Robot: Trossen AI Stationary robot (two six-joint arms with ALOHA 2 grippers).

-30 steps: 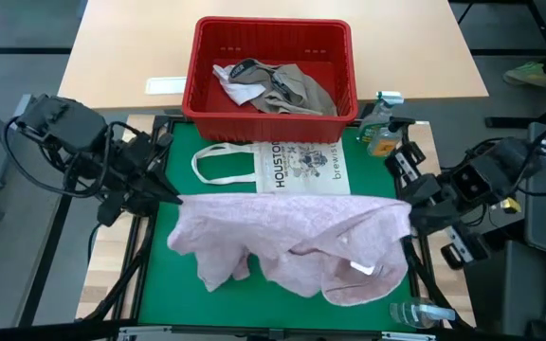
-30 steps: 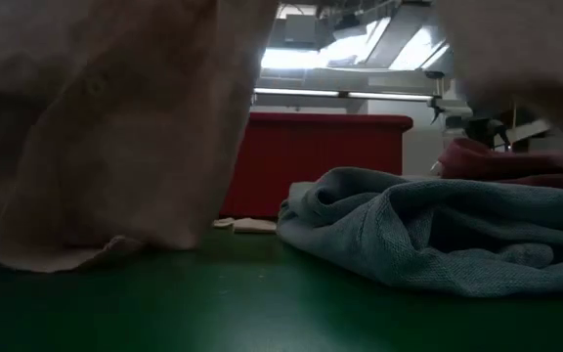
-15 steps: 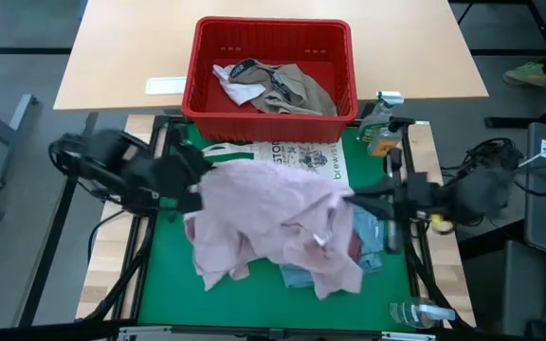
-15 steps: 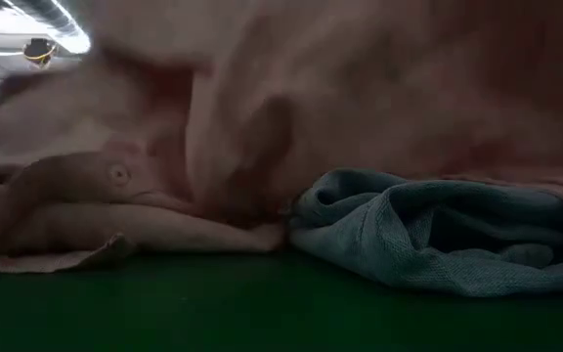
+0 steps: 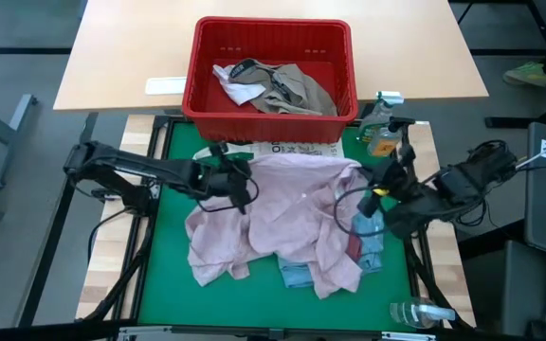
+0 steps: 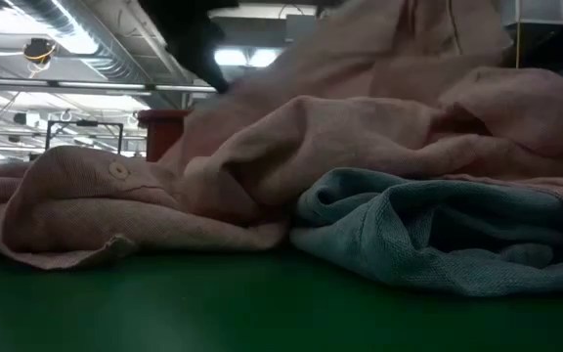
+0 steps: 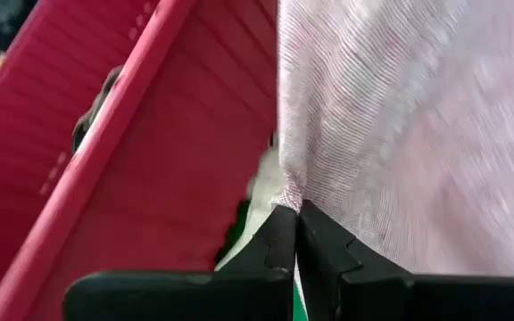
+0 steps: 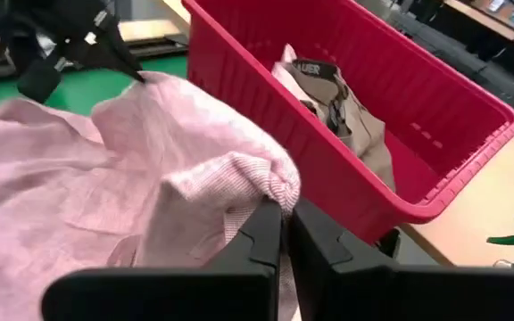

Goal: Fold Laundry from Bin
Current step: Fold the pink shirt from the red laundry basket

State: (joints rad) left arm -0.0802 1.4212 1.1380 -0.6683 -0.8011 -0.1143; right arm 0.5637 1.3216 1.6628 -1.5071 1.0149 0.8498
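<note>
While both grippers pinch the pink shirt [image 5: 273, 213], it drapes over the green mat [image 5: 164, 275] under ceiling lights [image 6: 66, 44].

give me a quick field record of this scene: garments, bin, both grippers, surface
held garment: pale pink cloth shirt, crumpled, spread over the middle of the mat
left gripper: shut on the shirt's edge near the basket
right gripper: shut on the shirt's opposite edge
under the shirt: light blue cloth and a maroon piece, partly covered
bin: red slotted plastic basket, beyond the mat
in bin: khaki-grey garment and a white piece
surface: green mat
also there: white printed tote bag, mostly covered by the shirt
</note>
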